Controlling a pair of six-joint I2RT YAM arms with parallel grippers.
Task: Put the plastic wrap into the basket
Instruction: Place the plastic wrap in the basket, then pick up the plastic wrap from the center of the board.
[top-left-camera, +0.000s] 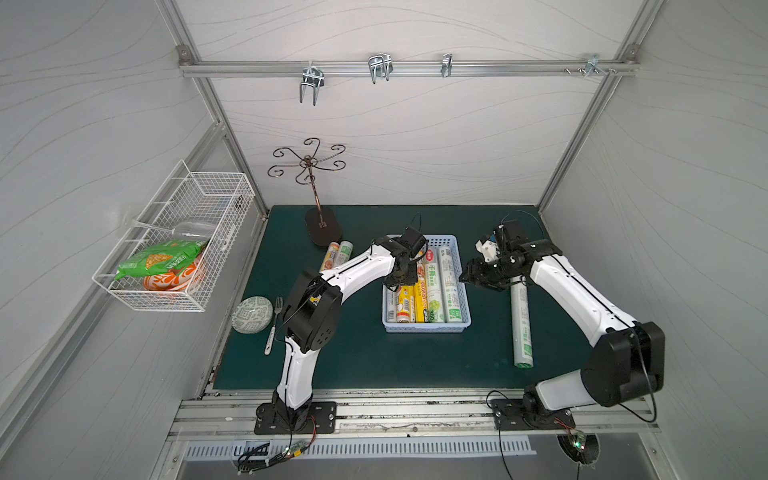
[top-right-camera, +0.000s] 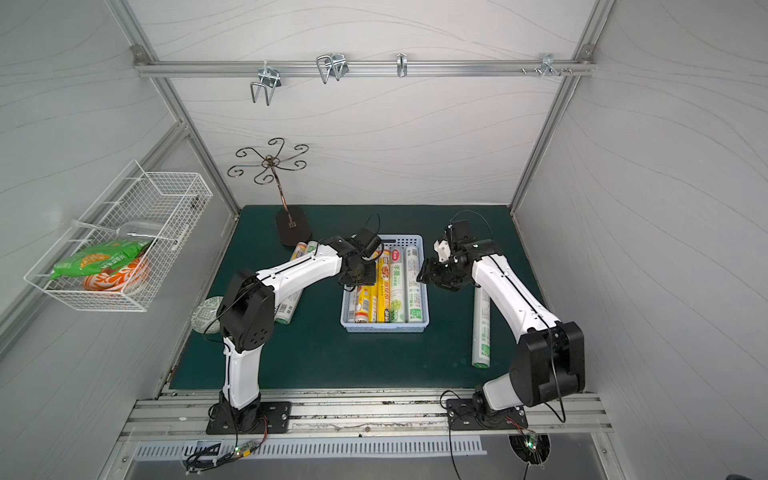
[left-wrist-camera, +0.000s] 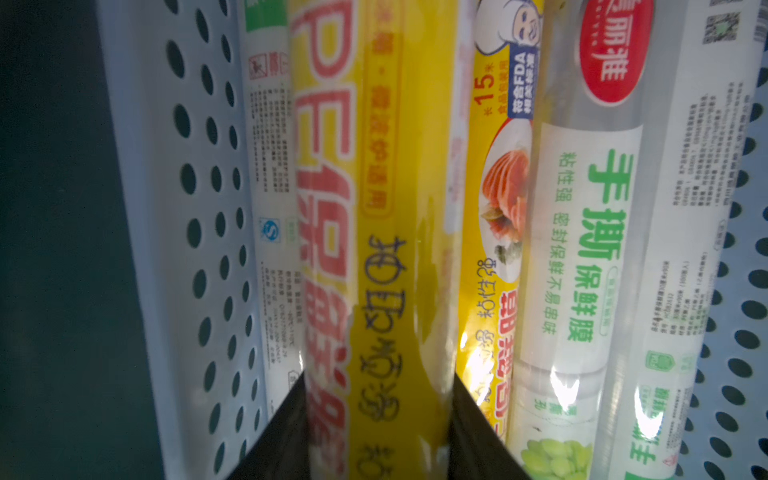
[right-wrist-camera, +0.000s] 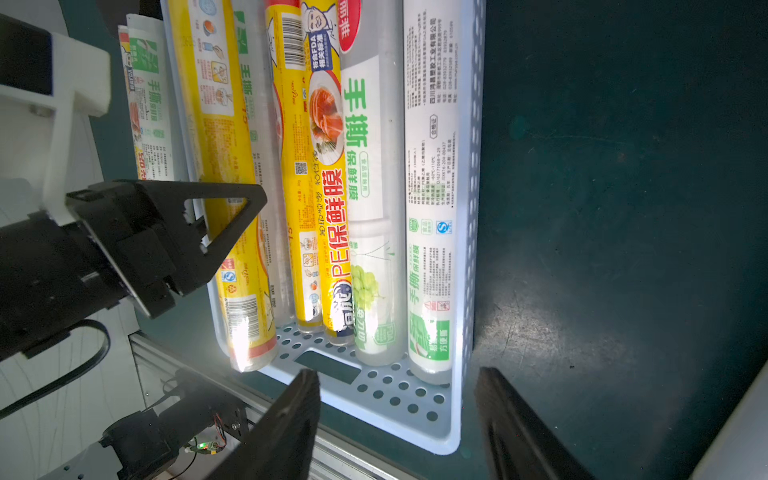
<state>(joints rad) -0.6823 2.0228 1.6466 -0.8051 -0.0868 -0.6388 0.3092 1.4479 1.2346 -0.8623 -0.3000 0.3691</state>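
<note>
Two grippers, two different states. The left gripper (left-wrist-camera: 378, 386) was clamped on a yellow roll (left-wrist-camera: 386, 208) down inside the basket (left-wrist-camera: 199, 208), one black finger on each side. The roll lay along the basket's length, on top of the rolls packed against the wall on the left arm's side. Looked to me like the drop-off step: roll in place, not let go yet.

The right gripper (right-wrist-camera: 395, 374) hung with its fingers apart and nothing between them, just outside the basket's wall on the right arm's side.

My guess at the next move: ease the left fingers open and lift straight up, so the neighbours don't get dragged along. Then go for the leftovers. A white roll (top-left-camera: 521, 328) lay on the mat (top-left-camera: 374, 357) near the basket on the right arm's side, and two more rolls (top-left-camera: 338, 251) sat beside its far corner on the left arm's side.

Materials: every roll was a long, slim cylinder in glossy printed film, throwing glare, so probably slippery and happy to roll. The basket was pale blue plastic, shallow, punched with round holes. The mat was dark green and matte.
</note>
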